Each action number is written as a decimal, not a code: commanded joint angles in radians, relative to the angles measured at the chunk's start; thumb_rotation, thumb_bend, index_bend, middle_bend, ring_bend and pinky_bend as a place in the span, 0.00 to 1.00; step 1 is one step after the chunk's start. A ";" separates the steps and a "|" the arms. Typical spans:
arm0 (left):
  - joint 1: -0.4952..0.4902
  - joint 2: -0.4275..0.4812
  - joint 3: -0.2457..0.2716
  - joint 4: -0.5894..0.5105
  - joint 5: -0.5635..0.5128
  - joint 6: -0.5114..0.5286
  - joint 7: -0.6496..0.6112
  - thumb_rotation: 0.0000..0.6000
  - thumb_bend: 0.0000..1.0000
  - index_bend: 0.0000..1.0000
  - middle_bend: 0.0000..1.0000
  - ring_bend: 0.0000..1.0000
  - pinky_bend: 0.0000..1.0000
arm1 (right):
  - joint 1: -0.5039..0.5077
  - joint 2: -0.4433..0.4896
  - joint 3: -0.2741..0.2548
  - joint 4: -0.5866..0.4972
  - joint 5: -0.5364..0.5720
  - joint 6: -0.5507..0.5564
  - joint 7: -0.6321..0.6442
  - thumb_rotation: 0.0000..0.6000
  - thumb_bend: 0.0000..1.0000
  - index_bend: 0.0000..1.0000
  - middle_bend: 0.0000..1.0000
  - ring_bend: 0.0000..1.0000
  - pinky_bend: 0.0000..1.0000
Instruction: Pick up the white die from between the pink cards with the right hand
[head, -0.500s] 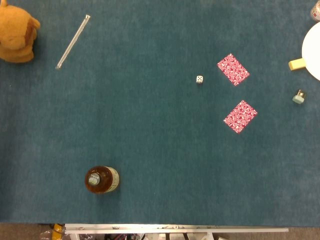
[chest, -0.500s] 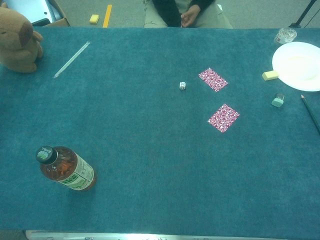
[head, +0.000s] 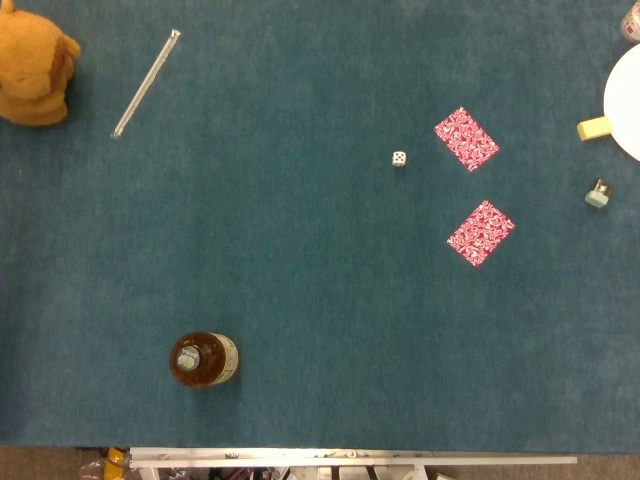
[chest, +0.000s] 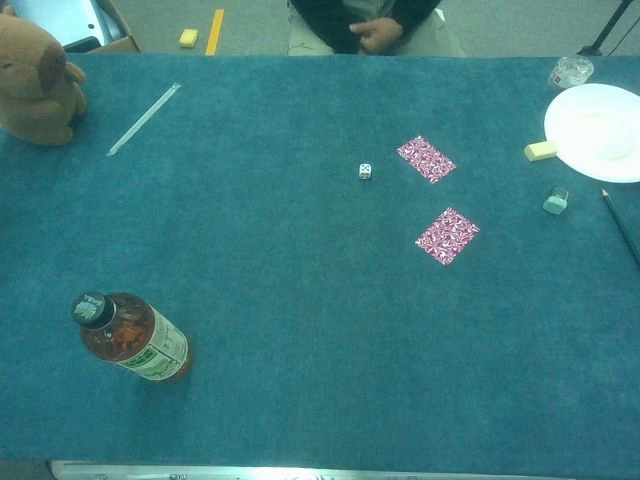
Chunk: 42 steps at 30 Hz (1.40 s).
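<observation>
**White die lies untouched beside the pink cards; neither hand shows**

The white die (head: 399, 159) sits on the teal tabletop (head: 300, 260), right of centre and toward the far half. It lies left of the two pink cards rather than squarely between them: the far pink card (head: 466, 139) is near it on the right and slightly farther back, while the near pink card (head: 480, 233) lies farther right and closer to the front edge. Both cards lie flat, turned at an angle, apart from each other and from the die. In the chest view the die (chest: 365, 171) shows dark pips on its top face.

Neither robot hand appears in either view, so the state of the fingers cannot be told.

At the far left a brown plush toy (head: 33, 68) sits by the edge, with a clear thin rod (head: 146, 83) lying diagonally to its right. A bottle of brown drink (chest: 132, 337) stands near the front left. At the far right a white plate (chest: 597, 130) has a yellow block (chest: 540, 150) at its left rim, a small green object (chest: 556, 200) nearer, and a pencil (chest: 621, 226) at the edge.
</observation>
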 joint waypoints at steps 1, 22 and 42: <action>0.000 -0.002 0.002 0.003 0.000 -0.003 -0.005 0.65 0.44 0.19 0.16 0.04 0.05 | 0.071 -0.019 0.041 -0.009 0.058 -0.095 -0.028 1.00 0.26 0.35 0.26 0.04 0.00; 0.004 0.012 0.017 -0.003 0.034 0.006 -0.022 0.66 0.44 0.19 0.16 0.04 0.05 | 0.425 -0.338 0.178 0.202 0.338 -0.392 -0.166 1.00 0.20 0.45 0.26 0.04 0.00; 0.025 0.021 0.014 0.038 0.018 0.027 -0.084 0.66 0.44 0.19 0.16 0.04 0.05 | 0.655 -0.668 0.196 0.548 0.505 -0.488 -0.262 1.00 0.20 0.45 0.26 0.04 0.00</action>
